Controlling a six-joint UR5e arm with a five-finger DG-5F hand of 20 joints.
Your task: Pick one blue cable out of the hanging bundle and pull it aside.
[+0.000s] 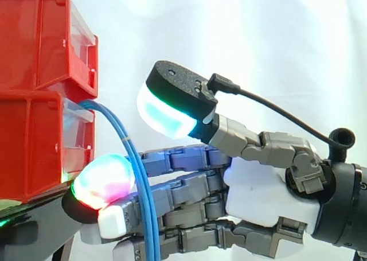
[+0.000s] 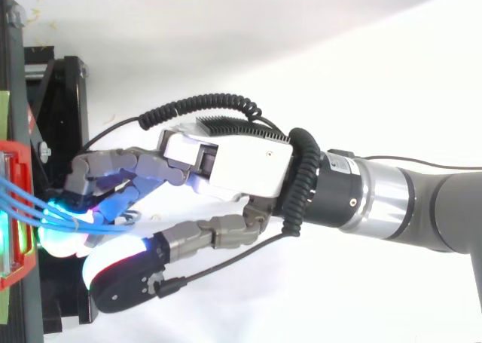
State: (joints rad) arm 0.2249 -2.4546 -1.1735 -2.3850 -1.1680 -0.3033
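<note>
Blue cables (image 1: 151, 226) hang from the red bins (image 1: 34, 129) across the outstretched fingers of the open hand (image 1: 258, 192), thumb raised clear.

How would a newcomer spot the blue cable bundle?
Start at the stacked red bins at the side view's left edge. Where the two bins meet, thin strands arc out and hang down in front of the hand's straight fingers. Those are the blue cables: the only thin blue lines there.
</note>
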